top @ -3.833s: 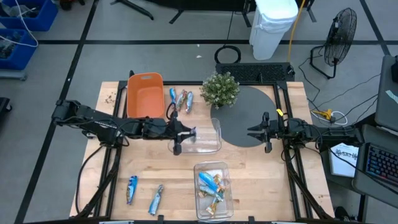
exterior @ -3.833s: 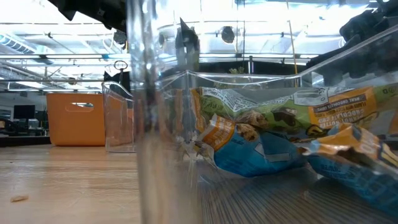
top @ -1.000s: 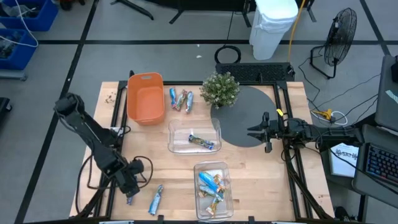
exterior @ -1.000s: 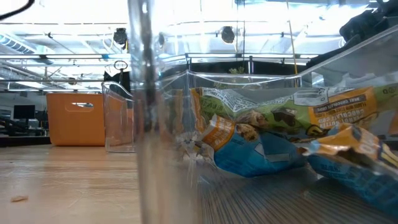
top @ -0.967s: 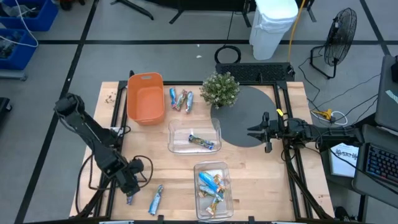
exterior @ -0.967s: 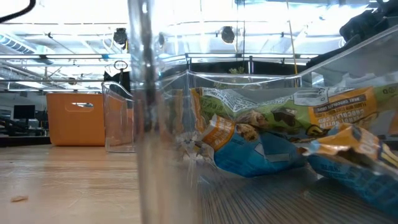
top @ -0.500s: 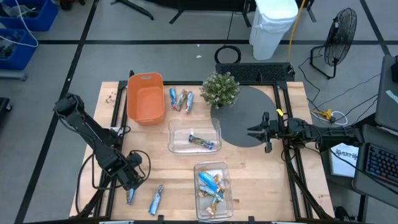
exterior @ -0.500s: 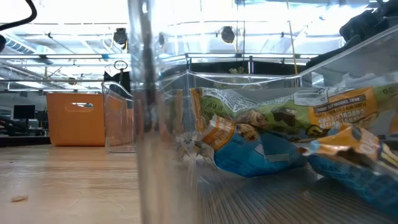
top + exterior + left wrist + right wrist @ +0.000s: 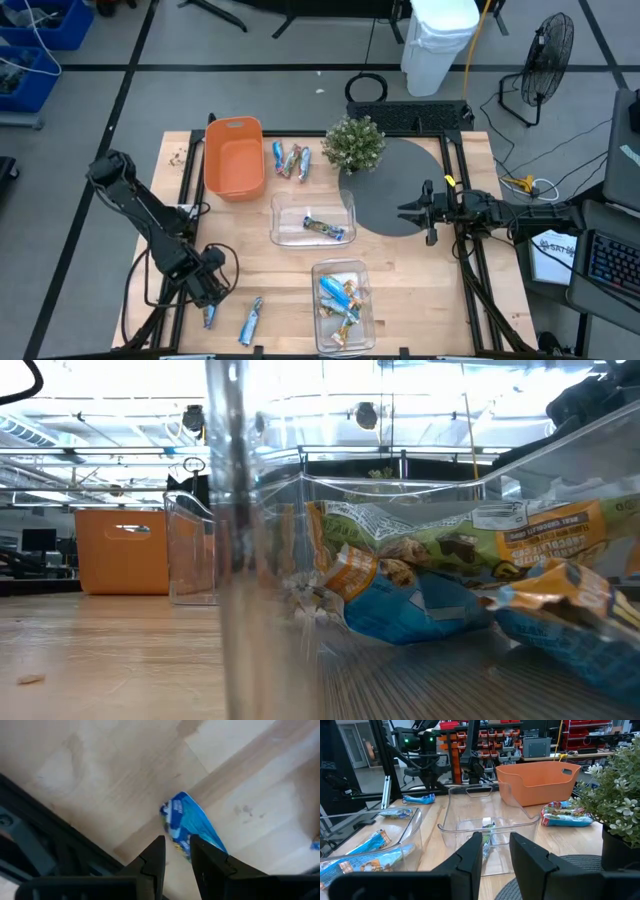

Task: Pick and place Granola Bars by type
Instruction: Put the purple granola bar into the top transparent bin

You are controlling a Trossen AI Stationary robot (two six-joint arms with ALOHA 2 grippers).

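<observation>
Standing along the far edge of the wooden table (image 9: 420, 290) are an orange bin (image 9: 233, 156) and a potted plant (image 9: 354, 143), with a dark round mat (image 9: 400, 195) beside the plant. A clear bin (image 9: 314, 219) sits mid-table and holds one bar (image 9: 322, 229). A second clear bin (image 9: 343, 304) near the front edge holds several blue and gold Granola Bars (image 9: 338, 298); its wall fills the low view and blocks most of the table behind it. Three loose bars (image 9: 290, 160) lie between the orange bin and the plant.

Beyond the table, the grey floor carries a white waste bin (image 9: 440, 40), a floor fan (image 9: 545, 60) and blue crates (image 9: 35, 45). The right wrist view shows workshop shelving with red bins behind the table.

The left gripper (image 9: 207, 297) is at the front left corner of the table, pointing down. In the left wrist view its fingers (image 9: 155, 857) stand slightly apart with a narrow gap and close on nothing. A blue-wrapped bar (image 9: 192, 827) lies flat on the wood just beyond the fingertips, and its near end sits at the gap; contact cannot be confirmed. A second blue bar (image 9: 251, 320) lies just beside it toward the centre.

The right gripper (image 9: 424, 212) waits over the mat edge, jaws narrowly apart and empty.
</observation>
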